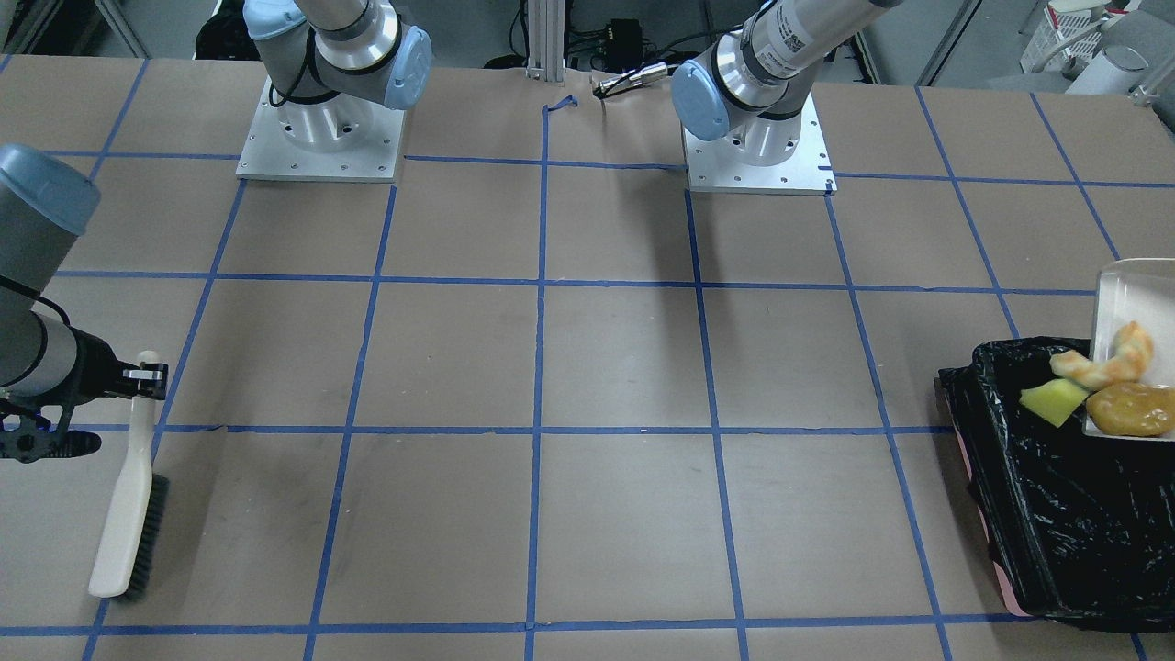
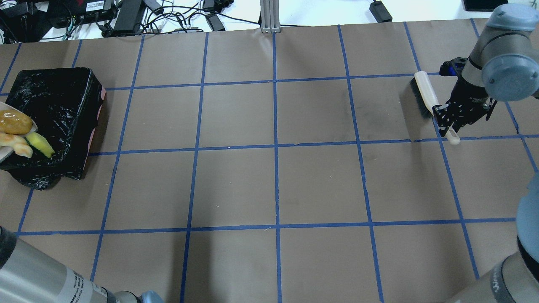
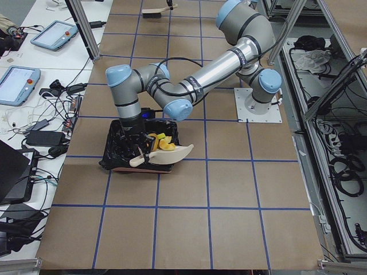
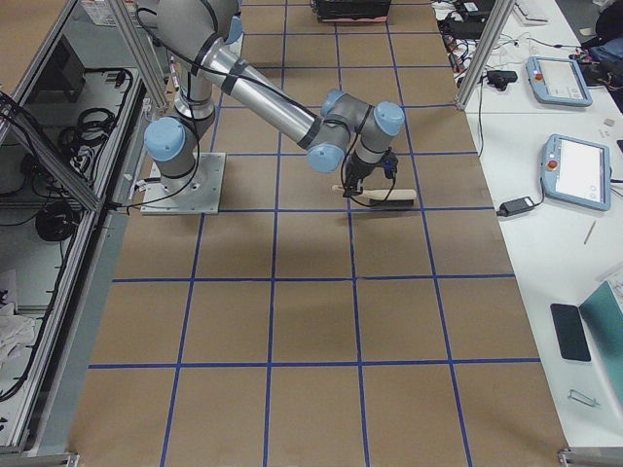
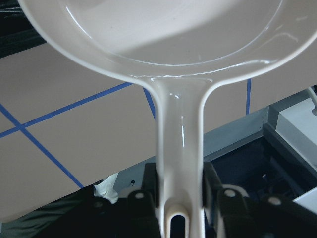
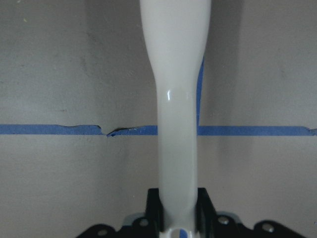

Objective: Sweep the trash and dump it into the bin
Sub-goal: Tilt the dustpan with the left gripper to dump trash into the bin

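My left gripper [image 5: 179, 198] is shut on the handle of the beige dustpan [image 1: 1138, 294] and holds it tilted over the bin [image 1: 1056, 514], which is lined with a black bag. The golden-brown potato lump [image 1: 1131, 408] and the shrimp [image 1: 1106, 363] lie at the pan's lower lip. The yellow-green sponge wedge [image 1: 1053, 401] sticks out past the lip above the bag. In the overhead view the bin [image 2: 54, 97] is at the far left. My right gripper [image 2: 448, 122] is shut on the handle of a white brush [image 2: 425, 94], far from the bin.
The two arm bases [image 1: 321, 138] stand at the robot's side of the table. Blue tape lines [image 2: 276, 147] grid the brown tabletop. Cables and power bricks [image 2: 126, 17] lie beyond the far edge. The brush's bristles [image 1: 151, 532] rest near the table.
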`<state>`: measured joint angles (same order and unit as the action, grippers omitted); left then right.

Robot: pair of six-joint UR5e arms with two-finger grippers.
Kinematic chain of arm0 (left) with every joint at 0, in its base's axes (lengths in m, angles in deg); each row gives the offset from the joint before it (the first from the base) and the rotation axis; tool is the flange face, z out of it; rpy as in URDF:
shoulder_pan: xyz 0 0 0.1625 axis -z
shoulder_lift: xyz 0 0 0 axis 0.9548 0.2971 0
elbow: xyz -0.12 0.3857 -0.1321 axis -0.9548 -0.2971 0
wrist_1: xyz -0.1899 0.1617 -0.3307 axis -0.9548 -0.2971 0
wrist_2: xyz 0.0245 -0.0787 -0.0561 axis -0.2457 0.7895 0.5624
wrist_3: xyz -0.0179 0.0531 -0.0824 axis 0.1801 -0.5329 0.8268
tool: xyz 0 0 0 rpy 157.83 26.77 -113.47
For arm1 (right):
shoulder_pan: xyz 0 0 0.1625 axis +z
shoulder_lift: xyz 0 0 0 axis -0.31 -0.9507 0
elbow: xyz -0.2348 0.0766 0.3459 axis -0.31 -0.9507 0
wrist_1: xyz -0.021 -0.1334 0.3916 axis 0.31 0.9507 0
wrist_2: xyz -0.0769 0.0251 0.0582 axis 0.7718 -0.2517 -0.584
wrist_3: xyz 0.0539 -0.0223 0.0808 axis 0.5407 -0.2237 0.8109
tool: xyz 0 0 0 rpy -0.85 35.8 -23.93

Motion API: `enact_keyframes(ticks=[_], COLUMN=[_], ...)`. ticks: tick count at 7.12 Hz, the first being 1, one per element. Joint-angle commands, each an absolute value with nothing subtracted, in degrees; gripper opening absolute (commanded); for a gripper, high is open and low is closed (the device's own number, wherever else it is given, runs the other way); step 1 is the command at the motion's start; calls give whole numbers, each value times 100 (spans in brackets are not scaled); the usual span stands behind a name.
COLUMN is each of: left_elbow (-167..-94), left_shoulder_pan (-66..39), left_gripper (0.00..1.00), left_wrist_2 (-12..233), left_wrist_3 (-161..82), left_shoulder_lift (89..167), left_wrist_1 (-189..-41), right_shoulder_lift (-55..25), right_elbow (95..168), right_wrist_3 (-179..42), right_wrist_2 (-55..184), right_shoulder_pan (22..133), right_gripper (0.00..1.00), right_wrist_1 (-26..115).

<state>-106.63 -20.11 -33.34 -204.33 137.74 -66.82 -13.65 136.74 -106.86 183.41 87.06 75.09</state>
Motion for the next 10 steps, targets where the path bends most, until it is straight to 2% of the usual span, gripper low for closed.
enact_keyframes(ticks=[1, 5, 7, 8, 10], left_elbow=[-10662, -10671, -10663, -10662, -10654], left_shoulder_pan=[-1937, -1787, -1804, -1874, -1980], left_gripper=[0, 0, 0, 0, 0], left_wrist_2=[-3383, -3479, -3340, -2547, -1230], left_wrist_3=[-20481, -20569, -20666, -20588, -20421], left_shoulder_lift=[13790, 13781, 13746, 13598, 13457], left_wrist_1=[-6588, -6579, -6579, -6649, -6841], right_shoulder_lift=[-1364, -1364, -1426, -1521, -1942], right_elbow=[13674, 13674, 13596, 13586, 13578], right_wrist_3=[-10677, -10651, -10659, -10659, -10659], right_wrist_2=[18366, 18357, 18339, 18348, 18331], right_shoulder_pan=[8706, 8706, 8706, 8706, 8723], right_gripper=[37, 61, 90, 99, 100], right_wrist_1=[7524, 7524, 7445, 7445, 7419])
